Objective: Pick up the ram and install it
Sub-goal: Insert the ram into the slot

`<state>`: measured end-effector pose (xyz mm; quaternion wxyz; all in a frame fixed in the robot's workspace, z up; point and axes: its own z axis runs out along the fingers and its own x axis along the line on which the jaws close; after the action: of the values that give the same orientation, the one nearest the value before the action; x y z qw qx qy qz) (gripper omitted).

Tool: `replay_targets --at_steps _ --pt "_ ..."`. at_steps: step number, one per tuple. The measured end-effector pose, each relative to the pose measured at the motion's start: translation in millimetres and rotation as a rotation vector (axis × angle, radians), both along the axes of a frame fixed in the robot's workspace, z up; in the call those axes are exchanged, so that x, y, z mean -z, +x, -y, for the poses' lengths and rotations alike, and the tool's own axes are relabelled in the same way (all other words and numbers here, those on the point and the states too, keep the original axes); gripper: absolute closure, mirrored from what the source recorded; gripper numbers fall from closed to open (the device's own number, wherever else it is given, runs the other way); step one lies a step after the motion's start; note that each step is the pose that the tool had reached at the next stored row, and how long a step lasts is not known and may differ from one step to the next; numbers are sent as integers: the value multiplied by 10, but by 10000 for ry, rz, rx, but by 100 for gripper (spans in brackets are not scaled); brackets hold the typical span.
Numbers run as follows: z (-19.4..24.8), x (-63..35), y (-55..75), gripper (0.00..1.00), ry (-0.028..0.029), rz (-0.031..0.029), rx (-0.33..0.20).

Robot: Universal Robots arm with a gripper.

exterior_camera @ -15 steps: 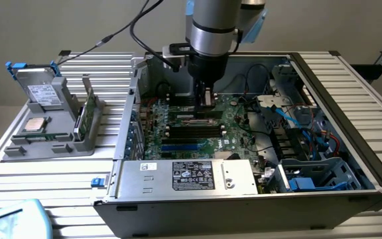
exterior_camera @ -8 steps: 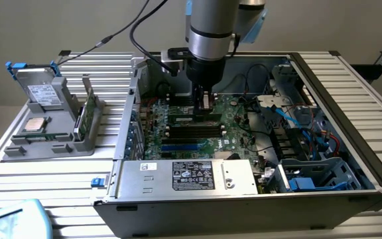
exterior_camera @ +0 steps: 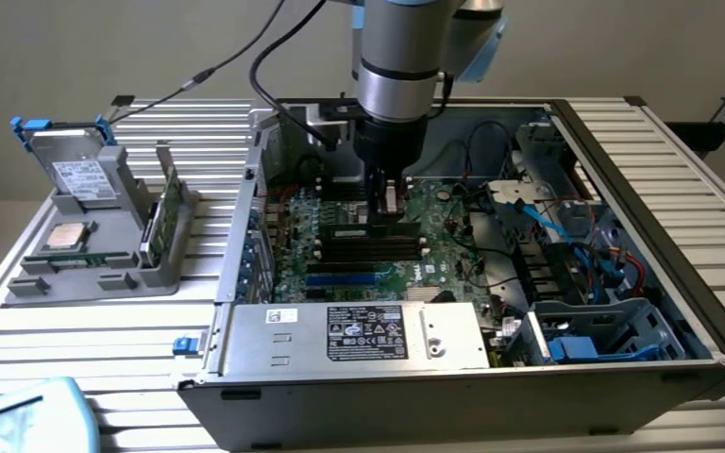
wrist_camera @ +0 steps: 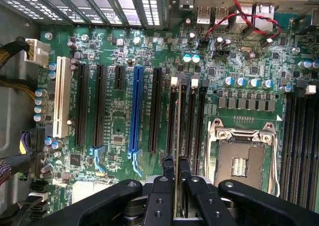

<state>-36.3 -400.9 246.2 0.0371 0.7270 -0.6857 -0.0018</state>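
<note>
1. The gripper [exterior_camera: 388,219] [wrist_camera: 178,161] is closed down narrow on the ram [exterior_camera: 350,229] [wrist_camera: 178,116]. I see one finger on each face of the stick, pinching it near its middle.
2. In my wrist view the ram is edge-on, a thin line running lengthwise over the bank of black memory slots [exterior_camera: 369,250] [wrist_camera: 191,121]. I cannot tell whether its lower edge has met a slot.
3. Beside those slots on the motherboard [exterior_camera: 445,236] [wrist_camera: 117,111] sit the open processor socket [wrist_camera: 241,158] on one side and a long blue slot [wrist_camera: 133,111] on the other.
4. The arm reaches straight down into the open computer case [exterior_camera: 678,236], with the silver power supply [exterior_camera: 356,335] along the case's near edge.
5. On the exterior view's left, well apart from the case, a grey holder [exterior_camera: 98,274] on the slatted table [exterior_camera: 73,330] carries a boxy drive [exterior_camera: 79,175], a square processor chip [exterior_camera: 67,236] and a thin green board [exterior_camera: 167,212] standing on edge.
</note>
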Motion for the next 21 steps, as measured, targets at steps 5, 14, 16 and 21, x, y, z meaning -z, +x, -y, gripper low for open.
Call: replay_targets --at_steps 5,14,16,21 --pt "0 51 6 85 -163 17 0" --pt "-2 131 35 85 -294 32 93" --pt "-3 154 35 85 -294 29 276" --pt "-4 172 35 85 -293 27 409"
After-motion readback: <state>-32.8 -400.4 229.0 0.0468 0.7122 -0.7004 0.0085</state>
